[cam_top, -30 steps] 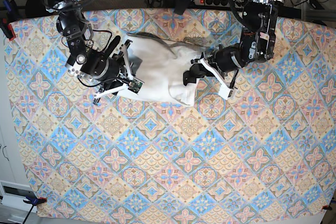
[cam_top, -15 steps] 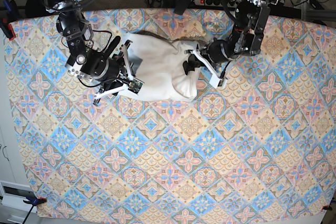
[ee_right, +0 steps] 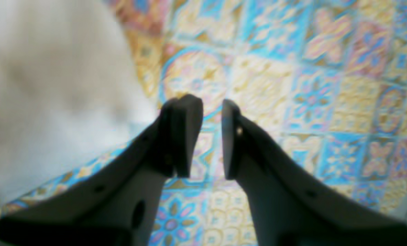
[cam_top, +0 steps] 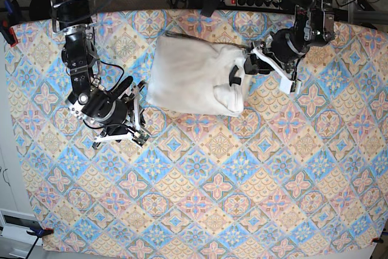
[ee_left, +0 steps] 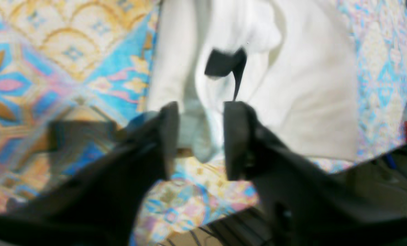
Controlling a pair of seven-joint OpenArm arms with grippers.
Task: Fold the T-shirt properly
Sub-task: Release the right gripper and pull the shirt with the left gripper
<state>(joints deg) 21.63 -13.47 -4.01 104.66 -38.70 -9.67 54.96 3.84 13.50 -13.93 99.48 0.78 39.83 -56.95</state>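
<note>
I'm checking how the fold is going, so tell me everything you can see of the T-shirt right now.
The T-shirt is a white, soft cotton-looking bundle, folded into a rough rectangle with rumpled folds at its right end. It lies flat on the patterned tablecloth near the table's far edge. A small black print shows on the cloth near that end. The left gripper stands open right at that edge, cloth showing between its fingers; whether it touches is unclear. The right gripper is open, apart from it.
</note>
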